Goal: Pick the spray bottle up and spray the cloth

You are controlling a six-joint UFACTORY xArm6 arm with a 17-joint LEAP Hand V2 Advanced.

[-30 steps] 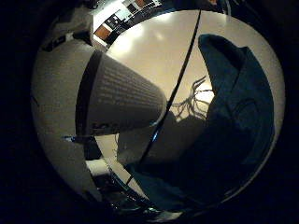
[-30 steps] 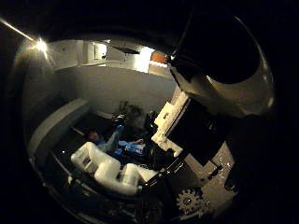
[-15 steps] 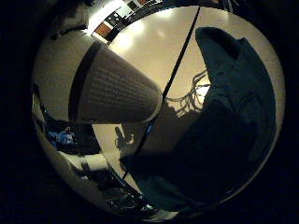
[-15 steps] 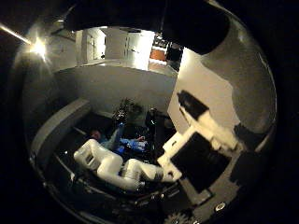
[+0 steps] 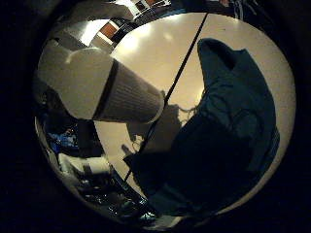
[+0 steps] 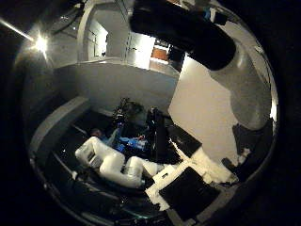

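The spray bottle [image 5: 121, 97], white and ribbed with a black band, lies across the little finger side palm view, close against the palm and above the table [image 5: 150, 53]. Its shadow falls on the tabletop beside it. The dark teal cloth [image 5: 228, 136] lies crumpled on the table below and beyond the bottle. In the thumb side view a black rounded part on a pale body [image 6: 188, 28], seemingly the bottle's top, stands close by. White and black parts of my hand [image 6: 188, 188] reach in next to it. The curl of the fingers round the bottle is mostly hidden.
The white robot arm [image 6: 113, 162] stretches back into a dim room with a grey counter [image 6: 56, 127] and a bright lamp [image 6: 40, 44]. Past the table's far edge are shelves and a doorway [image 5: 109, 29].
Both views have barely turned, so the camera hardly moved. The bottle has shifted and tilted against the palm, and more of its wide white end shows. The cloth stays on the table.
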